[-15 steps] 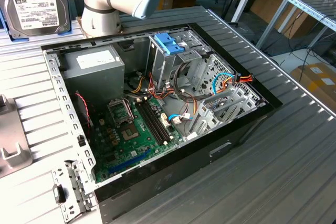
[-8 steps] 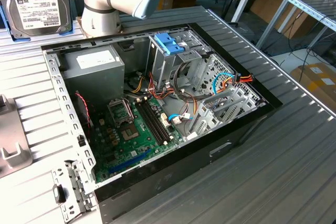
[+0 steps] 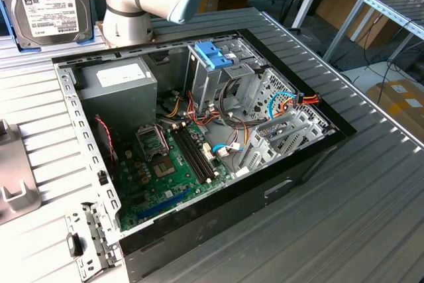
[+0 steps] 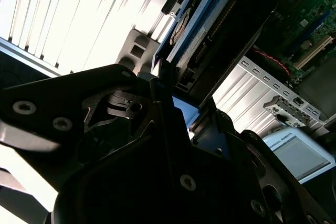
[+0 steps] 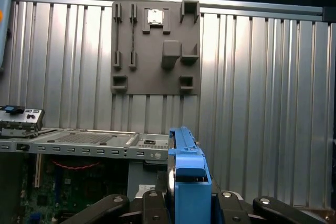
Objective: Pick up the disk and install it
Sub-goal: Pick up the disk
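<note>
The claw (image 5: pixel 189 208) is pinching the disk (image 3: pixel 46 4) from both sides. In the exterior view the disk stands upright, label facing out, at the exterior view's left, apparently lifted off the table (image 3: pixel 371 230) and behind the open computer case (image 3: pixel 218 220).

A ribbed metal table (image 3: pixel 371 217) carried an open black computer case (image 3: pixel 218 222), with a grey slotted fixture plate (image 5: pixel 155 74) lying just beside it.
</note>
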